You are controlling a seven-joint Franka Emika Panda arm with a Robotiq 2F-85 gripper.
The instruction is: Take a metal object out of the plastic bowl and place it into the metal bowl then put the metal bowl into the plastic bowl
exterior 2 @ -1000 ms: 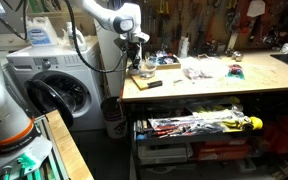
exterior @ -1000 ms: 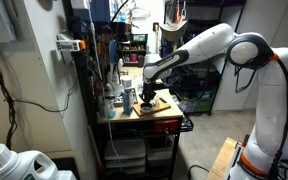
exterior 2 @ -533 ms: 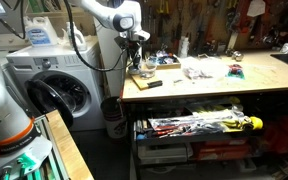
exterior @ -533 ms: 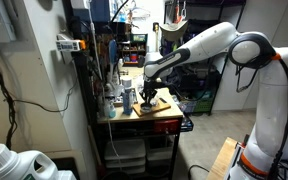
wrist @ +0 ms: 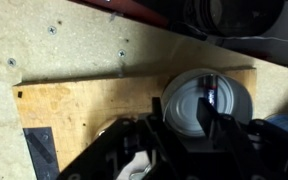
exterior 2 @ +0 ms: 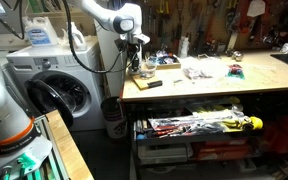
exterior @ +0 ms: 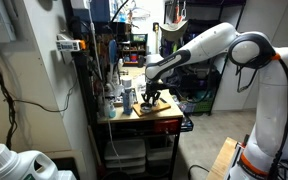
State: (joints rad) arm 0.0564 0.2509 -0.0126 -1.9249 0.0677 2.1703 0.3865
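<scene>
In the wrist view the metal bowl (wrist: 196, 103) stands on the wooden board, straight under my gripper (wrist: 184, 122). A small dark metal object (wrist: 209, 94) lies inside the bowl near its right rim, just beyond my right finger's tip. The fingers are spread apart with nothing between them but the bowl below. A white thing (wrist: 134, 166) at the bottom edge may be the plastic bowl; my gripper body mostly hides it. In both exterior views the gripper (exterior: 150, 93) (exterior 2: 139, 52) hangs low over the bowls (exterior 2: 144, 71) at the bench's corner.
The wooden board (wrist: 74, 110) lies on a speckled bench top (wrist: 44, 45). A dark round object (wrist: 229, 15) sits past the board. Bottles and clutter (exterior: 117, 95) stand beside the board; tools and papers (exterior 2: 209, 70) cover the bench. A washing machine (exterior 2: 54, 90) stands next to it.
The gripper has moved a little sideways and opened wider over the bowls; nothing else has visibly moved.
</scene>
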